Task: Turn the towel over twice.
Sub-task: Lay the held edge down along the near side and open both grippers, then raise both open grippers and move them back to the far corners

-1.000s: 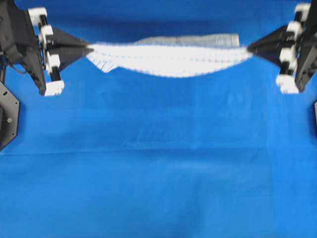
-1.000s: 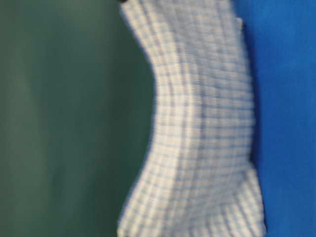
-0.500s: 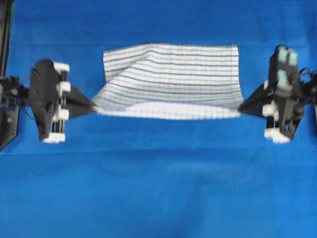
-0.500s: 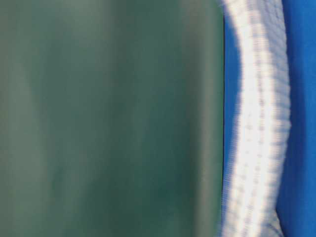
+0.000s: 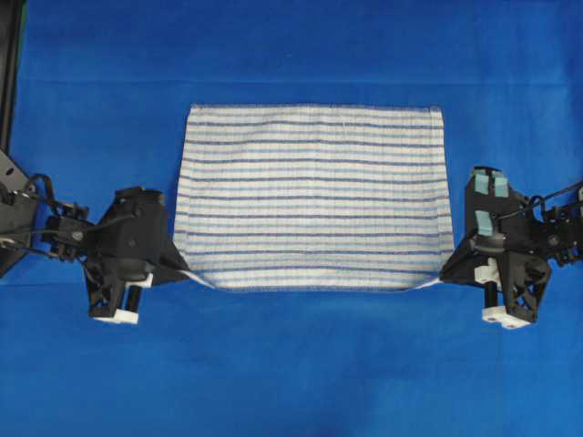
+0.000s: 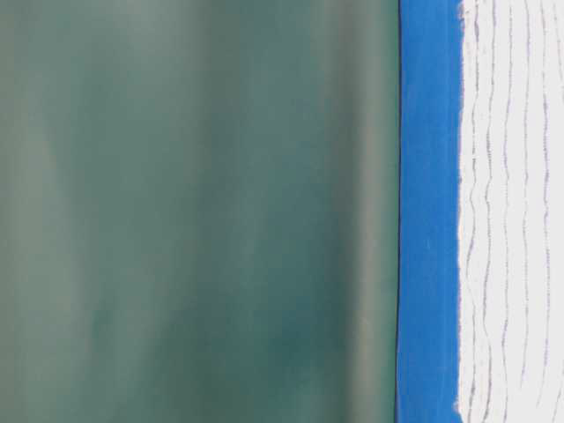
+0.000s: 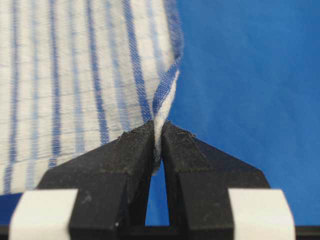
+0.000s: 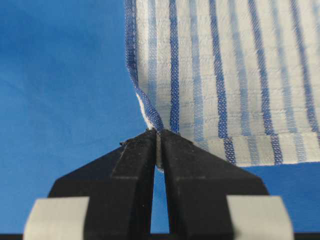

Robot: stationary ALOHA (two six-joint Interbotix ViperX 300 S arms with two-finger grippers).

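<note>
Overhead, the towel point(image 5: 312, 196) lay spread flat on the blue cloth point(image 5: 291, 364) covering the table, its stripes and long axis running side to side between the two arms. The left gripper point(image 5: 187, 271) sat at the towel's near-left corner and the right gripper point(image 5: 442, 278) at its near-right corner, so both ends of the near hem were taken and the whole sheet stretched away from the grippers toward the far side of the table.

Each wrist view showed the jaws pressed together with only cloth between them. The left gripper point(image 7: 157, 137) pinched the hemmed corner of the towel point(image 7: 75, 75), which stood up slightly out of the pinch; the right gripper point(image 8: 158, 140) did likewise on the towel point(image 8: 225, 75). Both corners were lifted a little off the blue cloth while the rest rested on it.

Neither arm looked nearer than the other; the two held symmetrically. Judging from this layout, the next step would be to lower the near hem onto the blue cloth and let go of both corners.

The table-level view showed the towel point(image 6: 515, 211) lying flat.
</note>
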